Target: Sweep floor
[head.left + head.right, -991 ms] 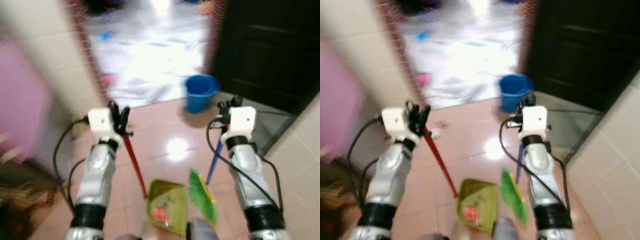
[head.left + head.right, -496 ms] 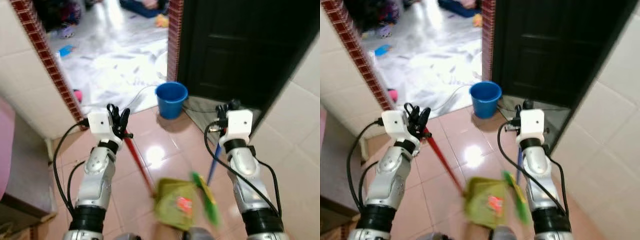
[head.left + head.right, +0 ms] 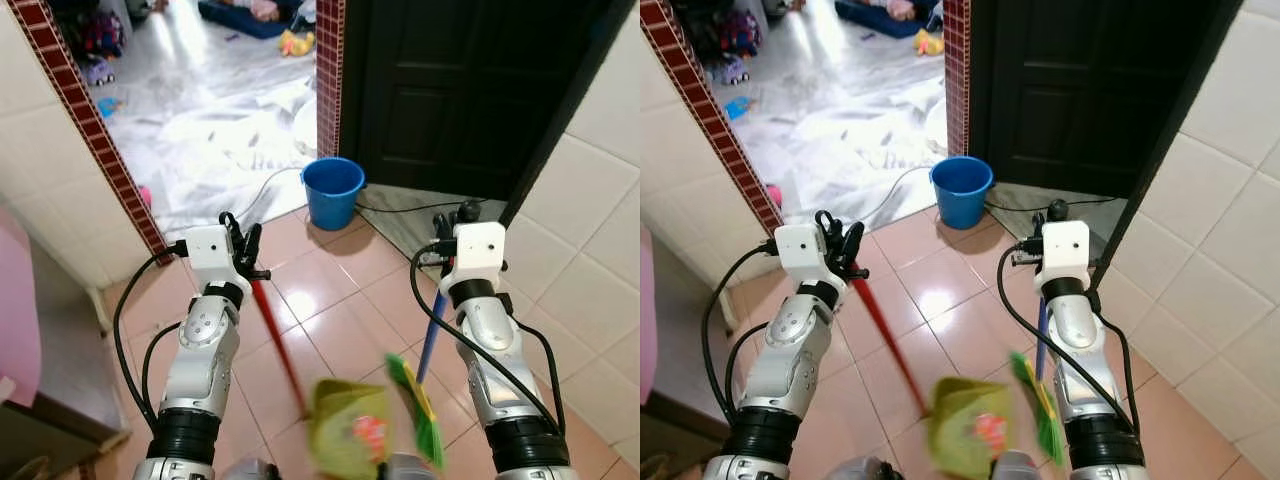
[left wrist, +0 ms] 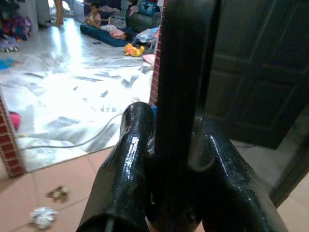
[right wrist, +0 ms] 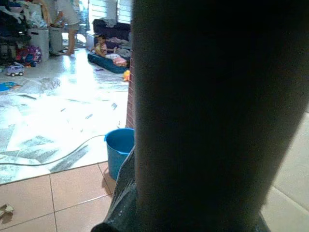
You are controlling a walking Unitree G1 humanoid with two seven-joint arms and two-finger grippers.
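Gripped the red handle (image 3: 275, 335) in the left pincer (image 3: 240, 240), fingers (image 4: 128, 164) pressed together on the shaft near its upper end, as seen close in the left wrist view. Carried the yellow-green dustpan (image 3: 348, 435) at the lower end of that handle, low between the two arms, with a reddish scrap inside; blurred, so could not tell whether touching the floor (image 3: 340, 320). Clamped the blue handle (image 3: 432, 335) in the right pincer (image 3: 455, 215), again near the top, with the green broom head (image 3: 415, 410) hanging just beside the dustpan.

Judged both tools light and stiff: thin rigid shafts, plastic ends, nothing fragile. Judged the shafts smooth and round, so likely to twist or slide within a loose grip. Holding so high gives reach but poor control over the far end, with the broom head apt to swing; would take the blue handle lower down for firmer strokes, and hold the red handle tight enough to stop the pan tipping and spilling its scrap.

Noted a crumpled bit of litter (image 4: 42, 216) on the pink tiles in the left wrist view, near the brick-edged doorway, as likely work for the broom. Noted also a blue bucket (image 3: 332, 190) ahead beside the dark door (image 3: 450, 90), and a cable (image 3: 262, 190) trailing across the pale floor beyond, both worth avoiding with the bristles.
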